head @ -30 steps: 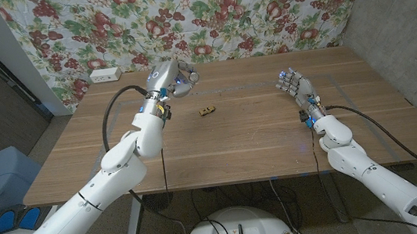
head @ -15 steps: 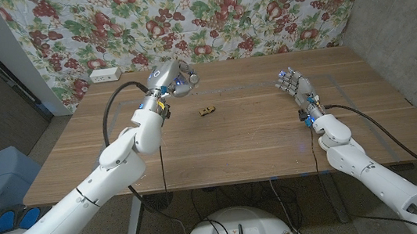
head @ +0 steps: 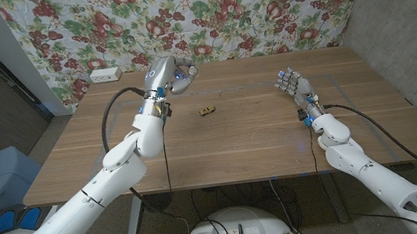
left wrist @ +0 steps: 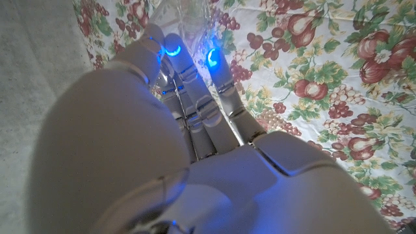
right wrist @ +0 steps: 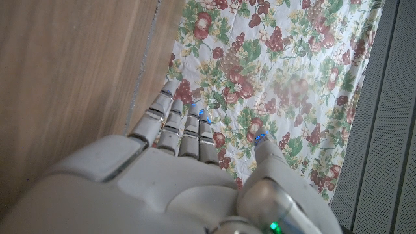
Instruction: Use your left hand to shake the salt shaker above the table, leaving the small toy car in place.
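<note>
While gripped in the left hand (head: 171, 78) above the table (head: 243, 141): clear salt shaker (left wrist: 185, 19), long axis along the fingers; right hand (head: 293, 84) spread, empty.

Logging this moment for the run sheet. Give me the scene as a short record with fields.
left hand: raised above the far left part of the table, fingers closed around the salt shaker
salt shaker: clear body showing past the fingertips in the left wrist view
toy car: small, on the table, apart from both hands
right hand: over the table's right side, fingers apart, holding nothing
table: wooden
backdrop: fruit-print cloth behind the table
</note>
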Motion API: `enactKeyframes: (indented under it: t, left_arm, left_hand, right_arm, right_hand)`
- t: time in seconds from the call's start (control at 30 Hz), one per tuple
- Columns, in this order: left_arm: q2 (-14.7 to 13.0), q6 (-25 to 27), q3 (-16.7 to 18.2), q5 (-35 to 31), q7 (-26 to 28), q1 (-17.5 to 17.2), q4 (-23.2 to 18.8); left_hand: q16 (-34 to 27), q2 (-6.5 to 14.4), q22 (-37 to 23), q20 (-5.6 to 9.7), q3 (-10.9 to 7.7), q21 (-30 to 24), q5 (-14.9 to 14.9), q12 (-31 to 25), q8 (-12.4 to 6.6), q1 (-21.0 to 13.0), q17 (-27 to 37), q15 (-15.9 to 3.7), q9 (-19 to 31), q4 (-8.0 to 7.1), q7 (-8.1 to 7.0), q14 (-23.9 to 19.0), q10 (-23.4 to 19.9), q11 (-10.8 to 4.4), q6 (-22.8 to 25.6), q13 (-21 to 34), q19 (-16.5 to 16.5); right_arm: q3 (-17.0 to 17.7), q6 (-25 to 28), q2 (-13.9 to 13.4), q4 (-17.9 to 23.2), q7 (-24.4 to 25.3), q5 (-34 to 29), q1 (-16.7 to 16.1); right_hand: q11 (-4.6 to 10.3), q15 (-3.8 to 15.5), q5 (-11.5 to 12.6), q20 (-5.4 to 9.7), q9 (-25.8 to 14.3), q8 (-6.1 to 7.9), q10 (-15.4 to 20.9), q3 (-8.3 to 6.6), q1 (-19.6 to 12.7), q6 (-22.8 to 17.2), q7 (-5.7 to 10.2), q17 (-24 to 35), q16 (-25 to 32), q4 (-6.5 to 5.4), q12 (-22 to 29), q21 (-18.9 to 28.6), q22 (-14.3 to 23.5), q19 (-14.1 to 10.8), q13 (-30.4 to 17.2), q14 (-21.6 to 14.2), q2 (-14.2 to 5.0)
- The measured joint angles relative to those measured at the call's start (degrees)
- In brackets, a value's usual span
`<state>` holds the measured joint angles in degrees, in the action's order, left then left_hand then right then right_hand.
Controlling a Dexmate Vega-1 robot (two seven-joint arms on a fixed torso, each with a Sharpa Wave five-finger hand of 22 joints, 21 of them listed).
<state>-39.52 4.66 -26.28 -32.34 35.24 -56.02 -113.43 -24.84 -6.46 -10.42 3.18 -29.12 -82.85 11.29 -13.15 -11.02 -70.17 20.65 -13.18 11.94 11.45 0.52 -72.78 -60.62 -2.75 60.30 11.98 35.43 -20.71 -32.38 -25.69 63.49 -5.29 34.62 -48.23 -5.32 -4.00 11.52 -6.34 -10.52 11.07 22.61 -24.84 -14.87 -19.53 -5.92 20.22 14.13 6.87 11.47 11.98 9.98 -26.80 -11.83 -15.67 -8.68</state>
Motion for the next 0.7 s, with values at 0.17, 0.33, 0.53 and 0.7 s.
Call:
enactKeyframes:
  t: [0.17, 0.33, 0.53, 0.7]
  left_arm:
    - [1.04, -4.08, 0.4, 0.15, 4.38, -0.13, 2.01]
    - [1.51, -5.94, 0.59, 0.16, 6.37, -0.27, 2.81]
    - [2.25, -5.6, 1.22, 0.0, 6.37, -1.17, 2.82]
    - [1.83, -1.94, 1.41, -0.34, 2.98, -1.8, 0.48]
  left_hand:
    - [0.0, -0.08, 0.0, 0.0, 0.0, 0.0, -0.01, 0.0, 0.17, -0.08, 0.0, 0.0, 0.0, 0.0, 0.0, 0.0, 0.0, 0.0, 0.0, 0.0, 0.0]
    - [0.0, -0.08, 0.0, 0.0, 0.0, 0.0, 0.01, 0.0, 0.12, -0.08, 0.0, 0.01, 0.0, 0.0, 0.01, -0.01, 0.0, 0.0, -0.01, 0.0, 0.0]
    - [0.28, -0.09, 0.0, 0.0, 0.0, 0.0, 0.19, 0.02, -0.03, -0.09, 0.1, 0.1, 0.0, 0.0, 0.01, -0.09, 0.0, 0.0, -0.01, 0.0, 0.0]
    - [0.28, -0.09, 0.0, 0.0, 0.01, 0.01, 0.19, 0.05, -0.03, -0.08, 0.1, 0.11, 0.0, -0.01, 0.01, -0.1, 0.0, 0.0, -0.01, 0.0, 0.0]
  right_arm:
    - [-0.05, -0.04, 0.03, -0.04, 0.0, 0.01, 0.14]
    - [-0.09, -0.04, -0.02, -0.02, 0.02, 0.01, 0.16]
    - [-0.1, 0.28, -0.28, 0.37, 0.07, 0.01, 0.12]
    - [-0.11, 0.43, -0.57, 0.81, 0.04, 0.01, -0.2]
  right_hand:
    - [0.0, 0.0, 0.0, 0.0, 0.0, 0.0, 0.0, 0.0, 0.0, 0.0, 0.0, 0.0, 0.0, 0.0, 0.0, 0.0, 0.0, 0.0, 0.0, 0.0, 0.0]
    - [0.0, 0.0, 0.0, 0.0, 0.0, 0.0, 0.0, 0.0, 0.0, 0.0, 0.0, 0.0, 0.0, 0.0, 0.0, 0.0, 0.0, 0.0, 0.0, 0.0, 0.0]
    - [0.0, 0.0, 0.0, 0.0, 0.0, 0.0, 0.0, 0.0, 0.0, 0.0, 0.0, 0.0, 0.0, 0.0, 0.0, 0.0, 0.0, 0.0, 0.0, 0.0, 0.0]
    - [0.0, 0.0, 0.0, 0.0, 0.0, 0.0, 0.0, 0.0, 0.0, 0.0, 0.0, 0.0, 0.0, 0.0, 0.0, 0.0, 0.0, 0.0, 0.0, 0.0, 0.0]
